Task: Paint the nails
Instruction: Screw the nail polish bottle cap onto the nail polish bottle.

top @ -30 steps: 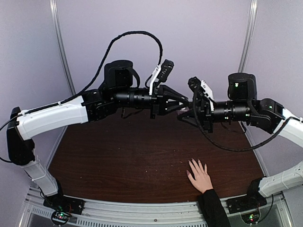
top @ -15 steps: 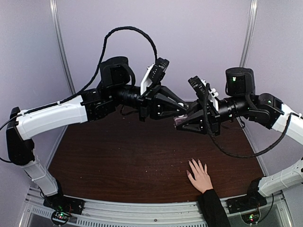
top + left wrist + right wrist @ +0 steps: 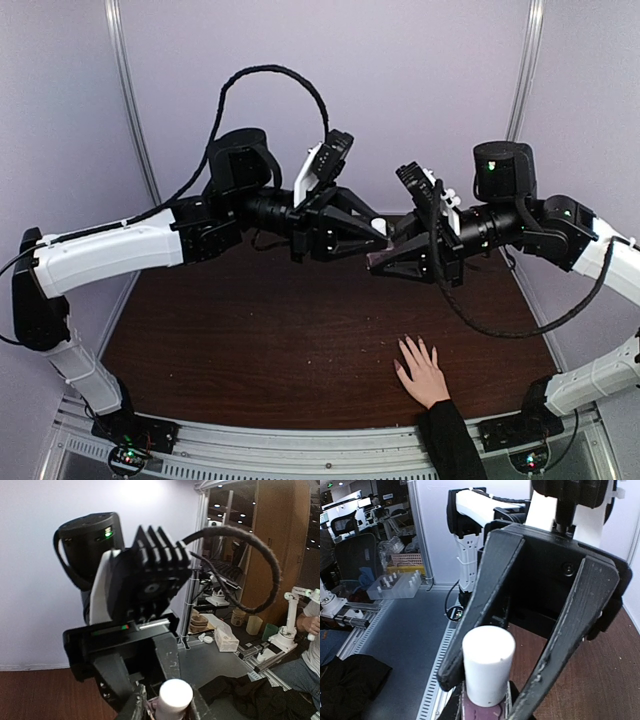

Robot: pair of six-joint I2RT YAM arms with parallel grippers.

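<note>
My right gripper (image 3: 388,260) clenches the bottle (image 3: 480,710); my left gripper (image 3: 480,697) straddles its cap (image 3: 488,662), jaws slack. I should close squarely on the cap, then twist along its axis.

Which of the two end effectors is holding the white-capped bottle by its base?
The right end effector, shut on the base of the small purplish bottle with a white cap. The left end effector only straddles that cap, fingers apart.

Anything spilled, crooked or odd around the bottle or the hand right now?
Nothing stands out. The bottle sits in the right gripper, its cap on, between the fingers of the left gripper. No spill shows on the table; the hand lies flat.
</note>
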